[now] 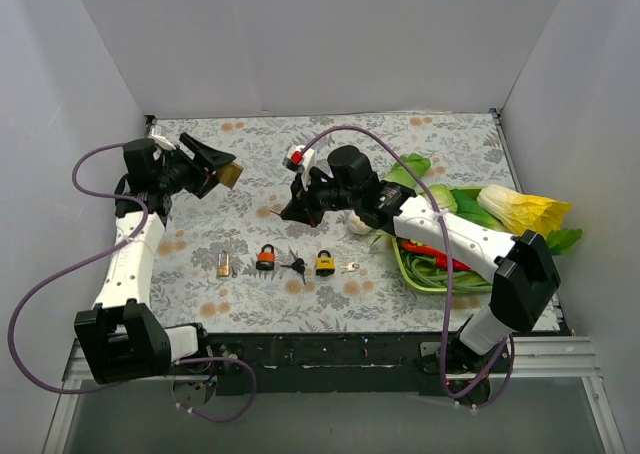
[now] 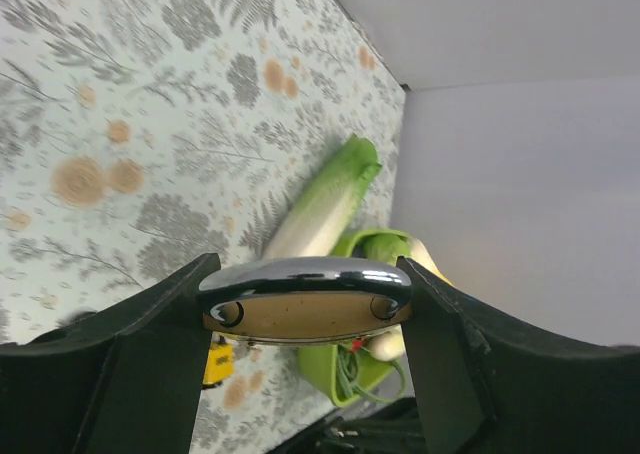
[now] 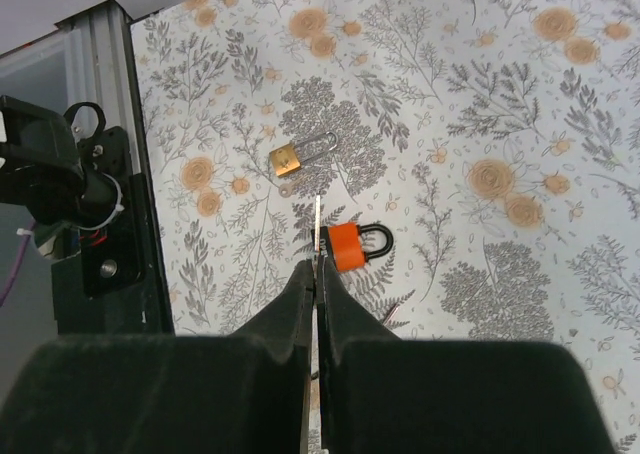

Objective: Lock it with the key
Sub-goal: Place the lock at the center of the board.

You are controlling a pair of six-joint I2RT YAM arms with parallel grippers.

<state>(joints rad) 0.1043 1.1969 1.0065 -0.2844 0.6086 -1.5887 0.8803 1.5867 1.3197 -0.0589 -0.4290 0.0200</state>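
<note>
In the overhead view, the left end effector (image 1: 222, 172) sits at the upper left of the frame, raised off the floral counter (image 1: 200, 229), with its fingers pinching a brass padlock (image 1: 229, 175). The right end effector (image 1: 291, 211) is near the centre and points toward the lower left; its fingers look pressed together, but what they hold is too small to make out here. Below it a row of items lies on the counter, from left to right: a small gold padlock (image 1: 224, 265), an orange padlock (image 1: 266, 258), a bunch of black keys (image 1: 296, 266), a yellow padlock (image 1: 325, 264) and a silver key (image 1: 350, 267). A green tray (image 1: 412, 277) of vegetables and a cabbage (image 1: 525, 210) are at the right.

In the left wrist view, the brass padlock (image 2: 305, 301) is clamped across the lower middle between the two dark fingers (image 2: 150, 359). A leafy stalk (image 2: 322, 206), the green tray (image 2: 335, 369) and part of the yellow padlock (image 2: 214, 360) lie behind it.

In the right wrist view, the right end effector (image 3: 315, 271) is at the lower centre, its jaws closed tight on a thin key (image 3: 317, 229) that sticks straight up in the frame. The orange padlock (image 3: 355, 246) lies just right of the key's blade. The small gold padlock (image 3: 293, 157) is above it, with its long shackle in line with the body.
</note>
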